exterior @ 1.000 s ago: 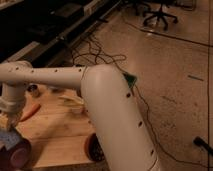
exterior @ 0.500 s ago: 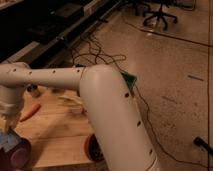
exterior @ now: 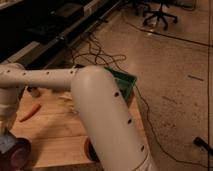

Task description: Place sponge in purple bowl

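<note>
My gripper [exterior: 6,131] hangs at the lower left end of the white arm [exterior: 100,105], over the wooden table's [exterior: 55,135] front left corner. The blue sponge [exterior: 6,143] hangs directly under the gripper, over the left rim of the purple bowl [exterior: 20,154]. The bowl is dark purple and stands at the table's front left edge, partly cut off by the frame. The sponge is held and does not rest in the bowl.
An orange carrot [exterior: 28,113] lies on the table just right of the gripper. A reddish-brown dish [exterior: 89,149] shows at the table's front edge, mostly hidden behind the arm. A green bin [exterior: 124,82] stands at the table's far right. Cables run across the floor [exterior: 170,75].
The gripper has sunk slightly toward the purple bowl. The sponge stays under it. Nothing else has moved.
</note>
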Controlling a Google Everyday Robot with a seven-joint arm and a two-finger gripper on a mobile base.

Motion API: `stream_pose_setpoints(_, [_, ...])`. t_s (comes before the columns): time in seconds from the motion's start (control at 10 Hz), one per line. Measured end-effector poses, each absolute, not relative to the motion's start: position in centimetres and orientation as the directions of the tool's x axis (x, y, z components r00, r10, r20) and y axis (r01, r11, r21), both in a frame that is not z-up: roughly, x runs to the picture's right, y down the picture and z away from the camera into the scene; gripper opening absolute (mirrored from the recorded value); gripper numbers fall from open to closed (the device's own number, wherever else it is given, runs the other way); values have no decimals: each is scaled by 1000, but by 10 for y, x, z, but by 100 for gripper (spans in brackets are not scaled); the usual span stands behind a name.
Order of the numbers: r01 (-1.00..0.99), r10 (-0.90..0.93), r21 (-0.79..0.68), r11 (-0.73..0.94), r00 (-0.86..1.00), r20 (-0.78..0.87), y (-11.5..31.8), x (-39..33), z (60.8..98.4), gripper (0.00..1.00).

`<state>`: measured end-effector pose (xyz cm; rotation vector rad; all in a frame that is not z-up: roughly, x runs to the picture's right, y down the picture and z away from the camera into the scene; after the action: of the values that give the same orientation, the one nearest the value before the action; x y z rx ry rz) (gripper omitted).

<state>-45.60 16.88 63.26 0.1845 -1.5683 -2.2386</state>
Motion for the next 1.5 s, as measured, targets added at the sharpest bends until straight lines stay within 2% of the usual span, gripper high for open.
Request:
stream_pose_setpoints(0.6, [285,-397,920,-270,-903,163,184,-454,645,2])
stream_pose_setpoints(0.7, [289,-398,920,-264,-902,169,185,-453,646,9])
stream_pose_setpoints(1.1, [283,-383,926,-251,-907,174,187,-455,647,48])
stream_pose_setpoints(1.2, [282,-383,926,-251,-908,173,187,-455,646,51])
stream_pose_setpoints(1.5, [283,-383,926,-251,-907,174,187,-454,647,51])
